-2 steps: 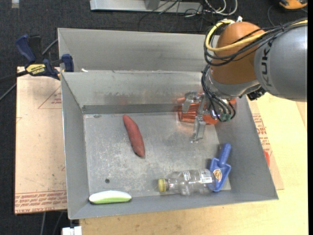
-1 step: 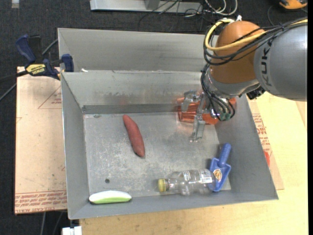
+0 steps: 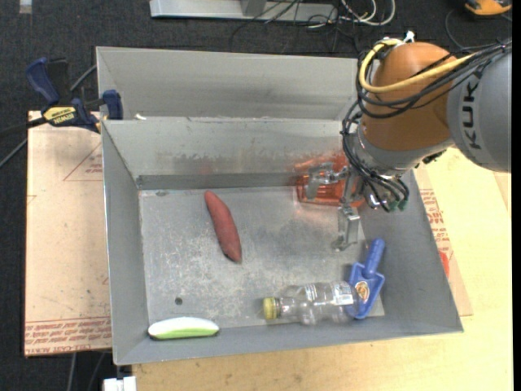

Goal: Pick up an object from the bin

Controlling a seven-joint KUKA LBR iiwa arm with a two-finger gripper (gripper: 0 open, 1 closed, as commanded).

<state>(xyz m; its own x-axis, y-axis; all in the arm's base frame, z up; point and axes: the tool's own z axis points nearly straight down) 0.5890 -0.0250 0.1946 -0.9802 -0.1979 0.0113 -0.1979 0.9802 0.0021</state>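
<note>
At the right side of the bin, the gripper hangs low over bare metal floor, with nothing visibly in it. From where I stand I cannot tell whether it is apart or together.

Two things lie nearest. An orange-red thing sits just behind it against the back wall, and a blue plastic shovel lies just in front, towards the near wall. Beside the shovel is a clear bottle with a yellow cap. A red sausage-shaped thing lies well apart at mid-floor, and a green-and-white oblong rests in the near left corner.

To my eye no thing has been chosen yet, so the step is the approach. The shovel looks the better pick, since it lies in the open and its handle is narrow. The gripper should straddle that handle crosswise and come down square to the floor. The bottle touching the shovel's lower end may get nudged or roll. The orange-red thing is tight to the wall, which leaves little room on that side.
</note>
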